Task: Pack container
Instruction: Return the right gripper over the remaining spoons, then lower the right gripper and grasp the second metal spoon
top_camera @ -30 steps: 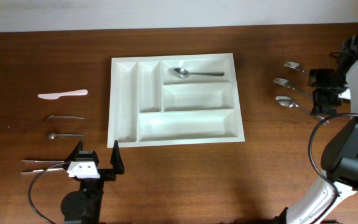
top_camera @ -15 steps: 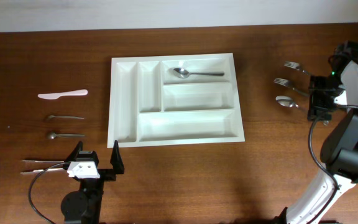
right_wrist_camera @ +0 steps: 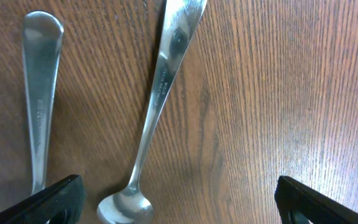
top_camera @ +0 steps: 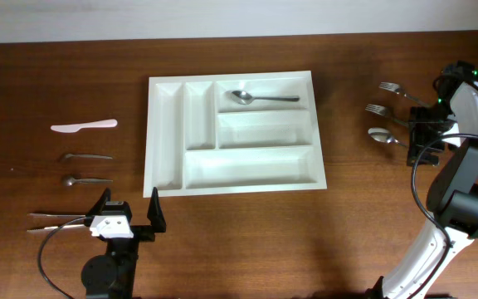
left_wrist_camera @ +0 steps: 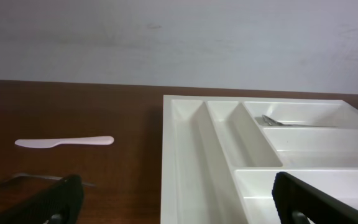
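Observation:
The container (top_camera: 166, 124) is a white cutlery tray in the middle of the table, with one spoon (top_camera: 260, 98) in its top long compartment. It also shows in the left wrist view (left_wrist_camera: 185, 155). My left gripper (top_camera: 129, 214) is open and empty, in front of the tray's near left corner. My right gripper (top_camera: 420, 143) is open and low over the right-hand cutlery: two forks (top_camera: 392, 87) and a spoon (top_camera: 382, 136). In the right wrist view the spoon (right_wrist_camera: 148, 130) lies between my open fingers (right_wrist_camera: 178, 202), beside another handle (right_wrist_camera: 40, 87).
Left of the tray lie a white plastic knife (top_camera: 84, 125), two small spoons (top_camera: 85, 156) and a pair of tweezers (top_camera: 56, 220) by my left gripper. A black cable hangs from the right arm (top_camera: 463, 199).
My right gripper has moved down over the cutlery at the right, closer to the spoon. The left arm and tray have not moved.

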Tool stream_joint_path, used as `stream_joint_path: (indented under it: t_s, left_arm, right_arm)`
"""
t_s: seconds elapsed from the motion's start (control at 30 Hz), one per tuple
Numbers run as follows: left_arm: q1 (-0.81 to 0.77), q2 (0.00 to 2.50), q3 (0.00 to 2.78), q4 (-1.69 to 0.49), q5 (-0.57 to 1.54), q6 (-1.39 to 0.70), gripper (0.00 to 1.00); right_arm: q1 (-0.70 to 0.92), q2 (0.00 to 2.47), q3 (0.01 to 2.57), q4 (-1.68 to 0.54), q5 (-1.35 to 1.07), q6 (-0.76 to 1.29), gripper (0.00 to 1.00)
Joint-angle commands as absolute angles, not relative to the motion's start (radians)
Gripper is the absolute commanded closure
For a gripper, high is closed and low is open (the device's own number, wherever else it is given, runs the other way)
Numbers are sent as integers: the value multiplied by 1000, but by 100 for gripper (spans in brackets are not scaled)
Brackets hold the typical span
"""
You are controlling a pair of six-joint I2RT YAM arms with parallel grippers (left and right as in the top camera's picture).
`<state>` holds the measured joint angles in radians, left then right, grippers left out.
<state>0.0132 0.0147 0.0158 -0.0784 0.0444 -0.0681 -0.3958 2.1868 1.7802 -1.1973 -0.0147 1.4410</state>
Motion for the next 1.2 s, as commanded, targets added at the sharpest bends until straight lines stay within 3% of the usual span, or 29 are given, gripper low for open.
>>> stream_joint_path:
  t_s: [0.0, 0.5, 1.17]
  left_arm:
    - [14, 6, 9, -79, 44, -52, 1]
    - [14, 6, 9, -79, 44, -52, 1]
    - [14, 6, 9, -79, 44, -52, 1]
  right_arm:
    - [-394, 2225, 1772, -1200, 12, 1454, 1]
    - [-392, 2231, 1772, -1174, 13, 1605, 1]
    - [-392, 2278, 1772, -1153, 12, 1606, 1]
